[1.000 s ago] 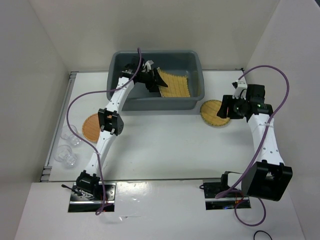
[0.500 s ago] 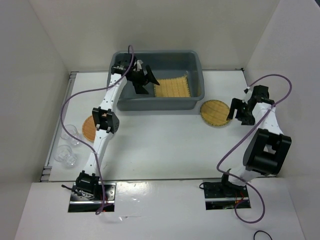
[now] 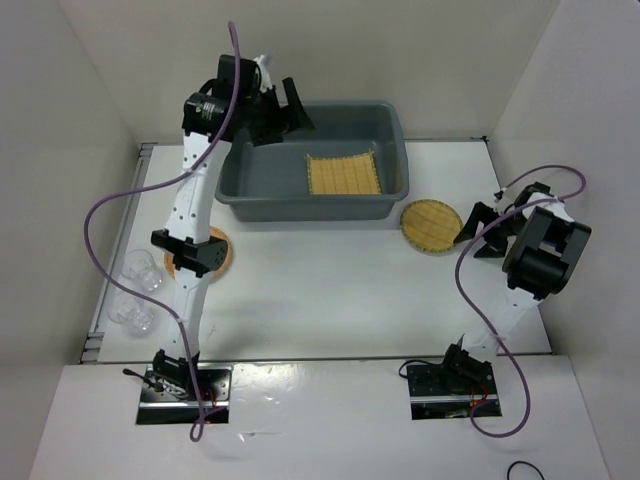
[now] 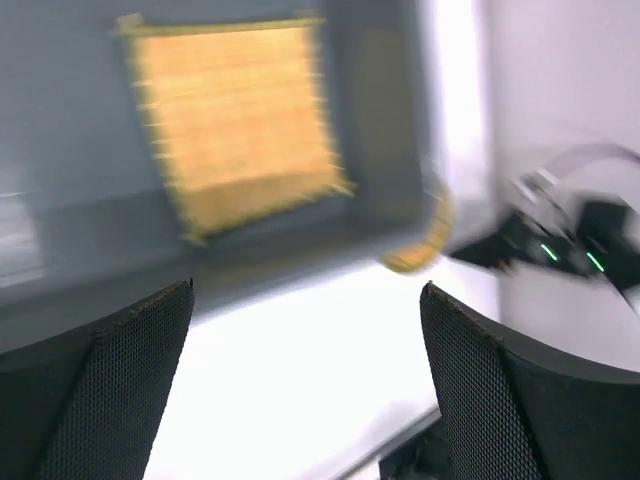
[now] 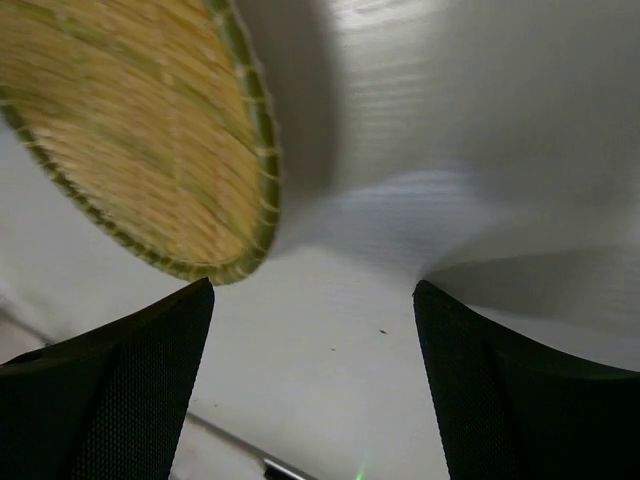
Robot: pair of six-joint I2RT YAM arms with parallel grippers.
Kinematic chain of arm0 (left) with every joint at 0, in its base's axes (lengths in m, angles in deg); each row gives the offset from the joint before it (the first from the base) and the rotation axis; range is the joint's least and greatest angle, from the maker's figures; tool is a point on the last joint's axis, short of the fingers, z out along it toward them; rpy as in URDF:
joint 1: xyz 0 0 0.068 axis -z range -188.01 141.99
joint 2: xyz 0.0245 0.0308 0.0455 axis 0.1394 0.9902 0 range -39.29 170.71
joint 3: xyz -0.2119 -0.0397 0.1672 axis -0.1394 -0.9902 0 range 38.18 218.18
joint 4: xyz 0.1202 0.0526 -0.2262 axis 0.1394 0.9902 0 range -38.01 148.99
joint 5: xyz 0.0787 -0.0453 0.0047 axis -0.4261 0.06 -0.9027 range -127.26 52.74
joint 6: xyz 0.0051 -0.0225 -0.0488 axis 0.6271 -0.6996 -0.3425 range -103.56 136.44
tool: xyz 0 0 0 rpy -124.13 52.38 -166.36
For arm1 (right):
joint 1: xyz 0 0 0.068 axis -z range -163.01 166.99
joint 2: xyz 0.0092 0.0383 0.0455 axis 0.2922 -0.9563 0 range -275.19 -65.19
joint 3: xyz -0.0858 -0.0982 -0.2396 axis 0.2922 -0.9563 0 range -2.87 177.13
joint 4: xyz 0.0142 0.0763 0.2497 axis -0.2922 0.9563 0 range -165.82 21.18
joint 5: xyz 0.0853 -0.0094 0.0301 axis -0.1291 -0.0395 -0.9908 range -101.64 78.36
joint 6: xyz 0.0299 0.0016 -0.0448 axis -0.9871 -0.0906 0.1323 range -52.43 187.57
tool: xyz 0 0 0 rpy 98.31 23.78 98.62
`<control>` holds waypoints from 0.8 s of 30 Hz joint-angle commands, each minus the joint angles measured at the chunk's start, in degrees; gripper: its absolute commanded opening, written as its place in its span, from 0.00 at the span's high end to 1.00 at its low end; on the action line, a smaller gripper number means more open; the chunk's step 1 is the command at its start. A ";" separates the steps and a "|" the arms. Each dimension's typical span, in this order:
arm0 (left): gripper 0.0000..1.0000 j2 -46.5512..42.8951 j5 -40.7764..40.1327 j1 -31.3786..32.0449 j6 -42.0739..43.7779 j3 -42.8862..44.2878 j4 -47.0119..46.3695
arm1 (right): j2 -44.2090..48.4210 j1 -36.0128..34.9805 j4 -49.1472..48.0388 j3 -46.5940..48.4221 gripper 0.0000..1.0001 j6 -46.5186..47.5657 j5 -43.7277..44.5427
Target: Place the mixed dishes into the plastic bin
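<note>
The grey plastic bin (image 3: 300, 205) stands at the back middle, and the square yellow mat (image 3: 343, 175) lies flat inside it; the blurred left wrist view also shows this mat (image 4: 235, 120). My left gripper (image 3: 288, 106) is open and empty, raised above the bin's back left corner. The round yellow mat (image 3: 430, 226) lies on the table right of the bin. My right gripper (image 3: 478, 235) is open and empty, low just right of this mat (image 5: 140, 140). The round orange-brown mat (image 3: 220, 262) lies at the left, mostly hidden by my left arm. Clear cups (image 3: 138, 272) stand near the left edge.
White walls close the table at the left, back and right. A metal rail (image 3: 112, 270) runs along the left edge beside the cups. A second clear cup (image 3: 130, 312) stands nearer the front. Purple cables loop over both arms.
My left gripper rose out of the bin toward its back left, leaving the square mat flat inside. My right arm folded back, its gripper coming down at the right edge of the round yellow mat.
</note>
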 commanded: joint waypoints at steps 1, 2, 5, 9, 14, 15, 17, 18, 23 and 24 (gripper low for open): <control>0.00 -5.76 -1.95 5.23 1.31 0.71 1.87 | -6.91 0.26 2.37 2.25 0.14 2.19 -10.12; 0.00 -6.46 -1.43 6.72 -0.08 1.32 1.87 | -8.40 0.26 3.33 3.12 0.15 3.76 -11.70; 0.00 -7.08 -1.43 9.28 -1.41 1.85 1.87 | -12.98 0.26 3.87 4.88 0.17 4.30 -15.32; 0.00 -7.61 -2.56 14.89 -1.42 1.85 1.87 | -16.05 0.26 2.55 5.93 0.17 4.30 -17.51; 0.00 -8.22 -2.57 16.32 -2.99 1.24 1.87 | -22.72 0.26 4.47 9.27 0.27 4.83 -23.31; 0.00 -8.92 -2.05 16.32 -3.00 1.24 1.87 | -23.61 0.26 4.48 10.58 0.32 5.35 -23.84; 0.00 -10.33 -2.04 16.32 -3.00 0.28 1.87 | -24.76 0.26 4.48 11.38 0.40 5.35 -25.15; 0.00 -10.85 -2.04 15.80 -3.00 -0.60 1.87 | -25.54 0.26 4.48 11.91 0.45 5.35 -25.17; 0.00 -13.50 -1.95 13.77 -3.00 -4.74 1.87 | -26.87 0.26 3.16 12.62 1.00 3.68 -25.69; 0.00 -13.50 -2.56 13.77 -3.00 -4.74 1.87 | -26.87 0.78 3.16 12.62 1.00 3.68 -25.69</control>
